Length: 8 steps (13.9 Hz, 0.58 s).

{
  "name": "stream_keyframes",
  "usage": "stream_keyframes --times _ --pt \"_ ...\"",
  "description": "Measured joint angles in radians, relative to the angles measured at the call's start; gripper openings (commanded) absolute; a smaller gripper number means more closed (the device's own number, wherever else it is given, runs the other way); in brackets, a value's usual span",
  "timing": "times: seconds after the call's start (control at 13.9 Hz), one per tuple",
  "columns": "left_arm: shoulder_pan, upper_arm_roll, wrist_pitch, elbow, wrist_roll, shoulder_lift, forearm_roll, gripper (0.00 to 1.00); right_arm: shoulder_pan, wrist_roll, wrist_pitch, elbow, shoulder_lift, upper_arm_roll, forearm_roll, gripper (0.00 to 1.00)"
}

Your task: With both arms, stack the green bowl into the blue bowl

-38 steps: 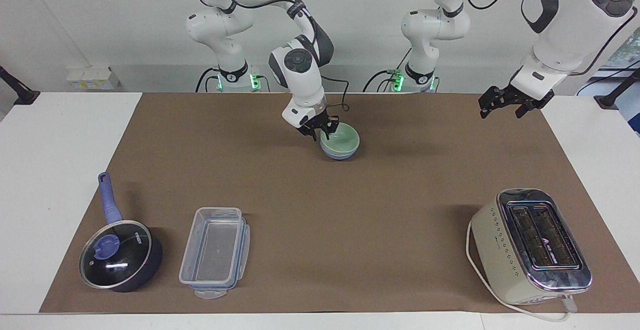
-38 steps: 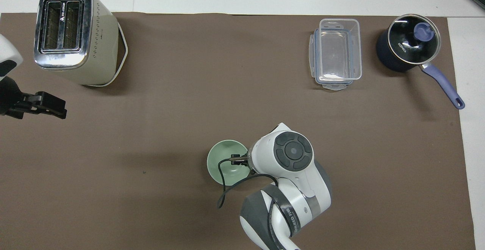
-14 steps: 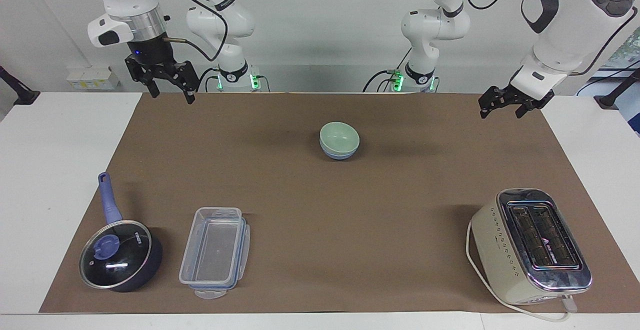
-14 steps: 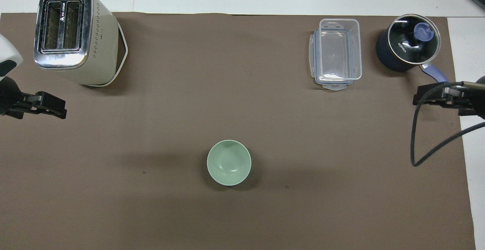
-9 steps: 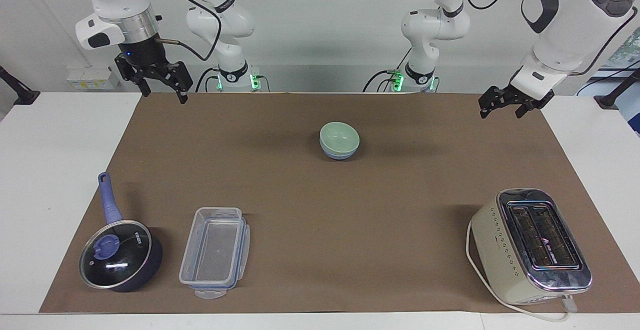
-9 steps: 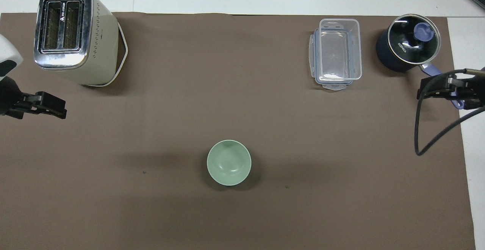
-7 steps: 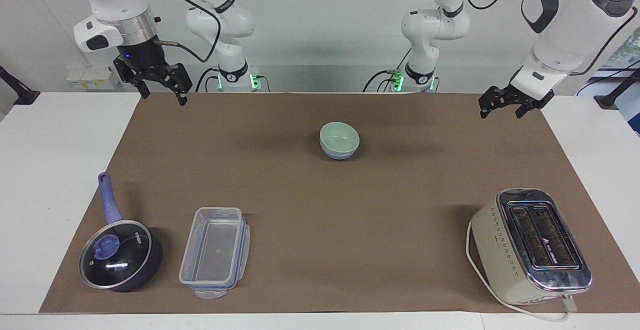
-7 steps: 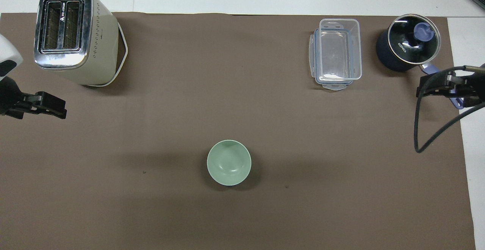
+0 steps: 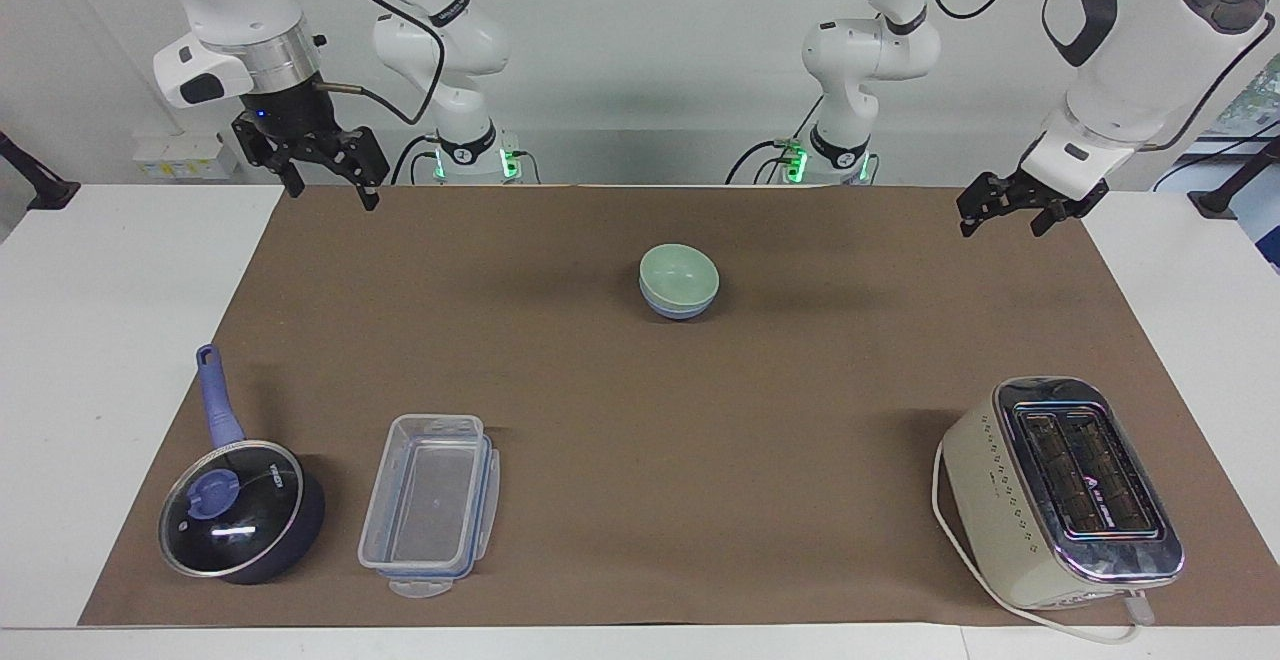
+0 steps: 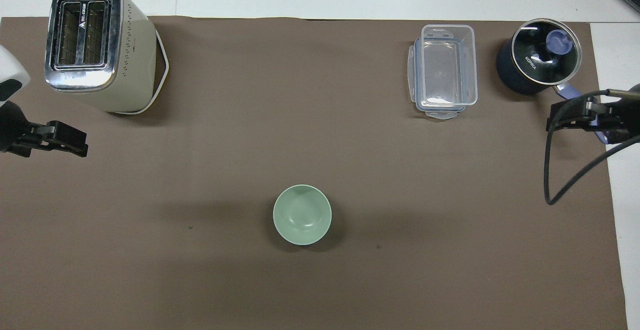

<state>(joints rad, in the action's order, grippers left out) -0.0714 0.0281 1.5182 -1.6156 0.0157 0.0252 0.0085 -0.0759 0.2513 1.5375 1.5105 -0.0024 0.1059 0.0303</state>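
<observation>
My green bowl (image 9: pixel 679 274) sits nested in the blue bowl (image 9: pixel 676 309). My left gripper (image 9: pixel 1010 212) and right gripper (image 9: pixel 327 185) hang spread wide, empty, over the mat's (image 9: pixel 640 440) ends.

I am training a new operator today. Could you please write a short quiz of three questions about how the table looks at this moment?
1. True or false: the green bowl sits inside the blue bowl.
2. Which thing stands nearest the clear plastic box? A) the toaster B) the lidded saucepan C) the stacked bowls
3. Fill in: neither the left hand nor the right hand holds anything; both are ____.

Key:
1. True; only a blue band shows under the green rim.
2. B; it stands beside the box, toward the right arm's end of the table.
3. open; each is raised over an end of the brown mat, away from the bowls.
</observation>
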Motion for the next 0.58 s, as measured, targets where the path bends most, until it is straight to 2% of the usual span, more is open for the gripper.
stream_keyframes --times 0.58 --pt "0.000 0.000 0.000 0.000 0.000 0.000 0.000 1.00 0.000 -0.040 0.000 0.010 0.002 0.000 0.000 1.00"
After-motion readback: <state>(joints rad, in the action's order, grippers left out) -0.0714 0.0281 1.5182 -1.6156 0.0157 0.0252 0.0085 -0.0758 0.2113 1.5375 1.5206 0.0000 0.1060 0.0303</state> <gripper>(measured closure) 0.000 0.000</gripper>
